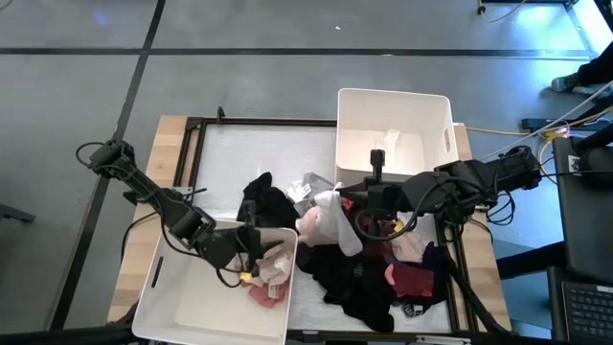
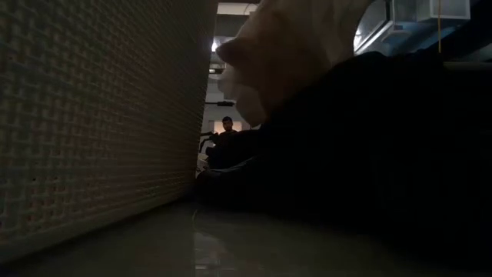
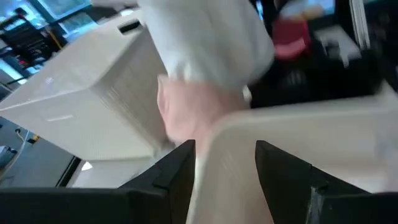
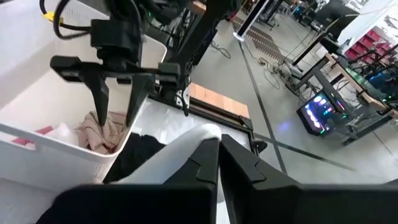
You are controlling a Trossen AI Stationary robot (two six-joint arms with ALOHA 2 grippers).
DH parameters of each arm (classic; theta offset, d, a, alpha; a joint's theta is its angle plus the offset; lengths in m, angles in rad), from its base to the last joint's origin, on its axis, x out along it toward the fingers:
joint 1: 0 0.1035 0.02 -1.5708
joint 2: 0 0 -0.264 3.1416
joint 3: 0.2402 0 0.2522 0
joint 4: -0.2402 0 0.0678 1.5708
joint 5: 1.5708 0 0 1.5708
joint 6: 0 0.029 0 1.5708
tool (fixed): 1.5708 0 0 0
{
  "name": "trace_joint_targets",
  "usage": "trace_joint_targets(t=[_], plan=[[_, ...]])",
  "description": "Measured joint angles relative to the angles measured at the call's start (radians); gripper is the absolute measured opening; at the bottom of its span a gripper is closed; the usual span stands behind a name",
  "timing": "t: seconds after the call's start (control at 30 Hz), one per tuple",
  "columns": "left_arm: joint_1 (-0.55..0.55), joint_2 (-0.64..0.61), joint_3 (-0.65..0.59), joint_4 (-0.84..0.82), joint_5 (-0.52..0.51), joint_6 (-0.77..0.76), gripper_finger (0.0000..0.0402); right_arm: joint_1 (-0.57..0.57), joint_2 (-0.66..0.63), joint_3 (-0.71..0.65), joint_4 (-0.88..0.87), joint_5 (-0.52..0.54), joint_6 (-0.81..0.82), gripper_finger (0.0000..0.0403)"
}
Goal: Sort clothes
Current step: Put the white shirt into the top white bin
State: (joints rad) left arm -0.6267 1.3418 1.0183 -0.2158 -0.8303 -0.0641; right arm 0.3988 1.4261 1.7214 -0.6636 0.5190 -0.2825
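Observation:
A pile of clothes [image 1: 364, 278] in black, maroon and pink lies on the table's near middle. My right gripper [image 1: 347, 206] comes from the right and is shut on a white garment [image 1: 330, 225] above the pile's far left part. My left gripper [image 1: 254, 251] is open and empty, just above a beige garment [image 1: 276, 268] that lies with a pink one in the near left white bin [image 1: 172, 307]. It also shows in the right wrist view [image 4: 115, 115], its fingers pointing down over the beige garment [image 4: 102, 134]. My right gripper pinches the white garment between its two shut fingers at a bunched upper part [image 4: 193, 146]. The fingers come about level from the table's right. The cloth hangs slack below them, its lower end toward the pile and the pale pink cloth [image 1: 311, 225].
A second white bin [image 1: 441, 115] with a little white cloth in it stands at the far right. A black frame [image 1: 192, 153] runs around the work mat. A person sits in the room beyond the table [image 2: 227, 127].

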Motion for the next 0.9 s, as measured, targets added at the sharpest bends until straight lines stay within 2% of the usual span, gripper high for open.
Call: trace_joint_targets(t=[0.23, 0.4, 0.7, 0.9], plan=[[0.09, 0.046, 0.0, 0.287, 0.016, 0.111, 0.0157, 0.0, 0.0, 0.0, 0.04, -0.025, -0.03, 0.0012], [0.186, 0.084, 0.0, 0.443, 0.158, 0.163, 0.0157, 0.0, 0.0, 0.0, 0.041, -0.034, -0.036, 0.0012], [0.345, 0.187, 0.0, 0.458, 0.355, 0.121, 0.0157, 0.0, 0.0, 0.0, 0.09, -0.041, -0.057, 0.0012], [0.374, 0.205, 0.002, 0.383, 0.365, 0.082, 0.0157, 0.0, 0.0, -0.001, 0.184, -0.04, -0.115, 0.0012]])
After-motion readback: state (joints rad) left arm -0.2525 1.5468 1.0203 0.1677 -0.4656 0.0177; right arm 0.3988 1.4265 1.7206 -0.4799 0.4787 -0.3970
